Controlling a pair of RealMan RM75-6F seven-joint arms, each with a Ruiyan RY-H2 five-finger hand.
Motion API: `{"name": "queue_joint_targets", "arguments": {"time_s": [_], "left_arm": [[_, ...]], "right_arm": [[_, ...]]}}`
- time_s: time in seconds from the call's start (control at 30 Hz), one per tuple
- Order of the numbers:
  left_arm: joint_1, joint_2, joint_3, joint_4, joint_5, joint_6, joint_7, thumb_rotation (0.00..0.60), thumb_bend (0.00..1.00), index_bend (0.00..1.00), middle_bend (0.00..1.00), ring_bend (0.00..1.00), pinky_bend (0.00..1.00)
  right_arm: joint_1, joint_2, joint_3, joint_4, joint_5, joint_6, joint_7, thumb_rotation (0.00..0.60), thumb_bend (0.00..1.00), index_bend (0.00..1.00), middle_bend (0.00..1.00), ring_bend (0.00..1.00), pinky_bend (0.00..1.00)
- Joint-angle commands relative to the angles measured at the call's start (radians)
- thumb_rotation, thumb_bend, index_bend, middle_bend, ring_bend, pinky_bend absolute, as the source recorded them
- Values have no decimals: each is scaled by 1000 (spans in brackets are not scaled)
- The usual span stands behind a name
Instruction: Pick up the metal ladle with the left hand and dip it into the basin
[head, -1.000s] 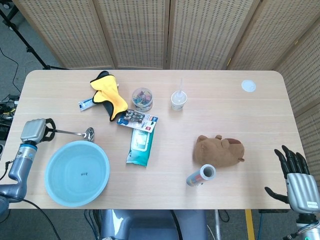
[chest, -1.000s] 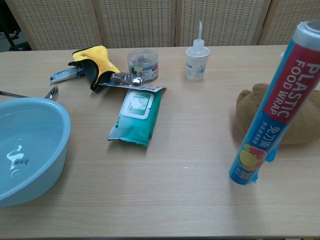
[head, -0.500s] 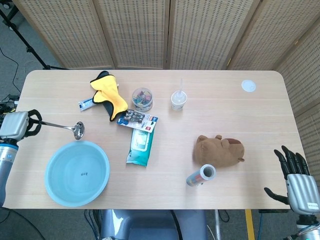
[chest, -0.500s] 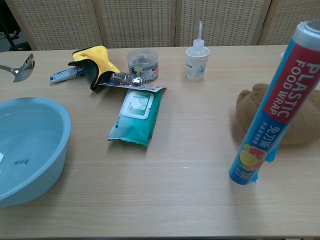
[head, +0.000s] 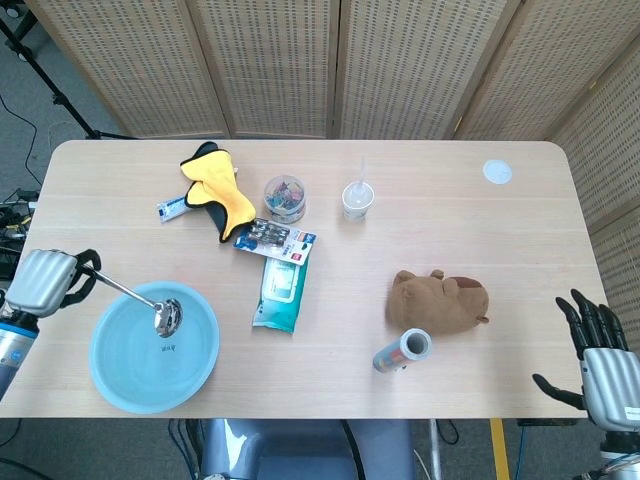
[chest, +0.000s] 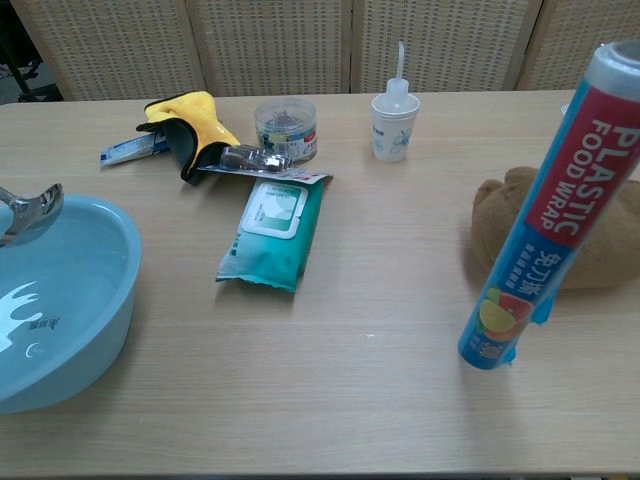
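Observation:
My left hand (head: 45, 283) grips the handle end of the metal ladle (head: 150, 306) at the table's left edge. The handle slopes down to the right and the ladle's bowl (chest: 30, 211) hangs over the light blue basin (head: 115, 385), just above its rim in the chest view. The basin (chest: 100, 330) holds a little water. My right hand (head: 605, 365) is off the table's front right corner with its fingers spread and nothing in it. The left hand itself is out of the chest view.
A teal wipes pack (head: 281, 287), a blister pack (head: 274, 238), a yellow-black cloth (head: 217, 188), a clip jar (head: 285, 197), a small squeeze bottle (head: 357, 198), a brown plush toy (head: 440, 300) and a plastic wrap roll (head: 402, 351) stand around the table's middle.
The left hand swung the ladle up from just past the basin's far rim to over the basin. The right hand barely moved.

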Motion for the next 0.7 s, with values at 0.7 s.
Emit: {"name": "queue_joint_targets", "arguments": {"time_s": [0.7], "left_arm": [[-53, -18, 84, -120, 28, -142, 389, 600, 636, 817, 962, 969, 947]], "right_arm": [[1, 10, -3, -2, -7, -6, 19, 600, 0, 0, 0, 0, 0]]}}
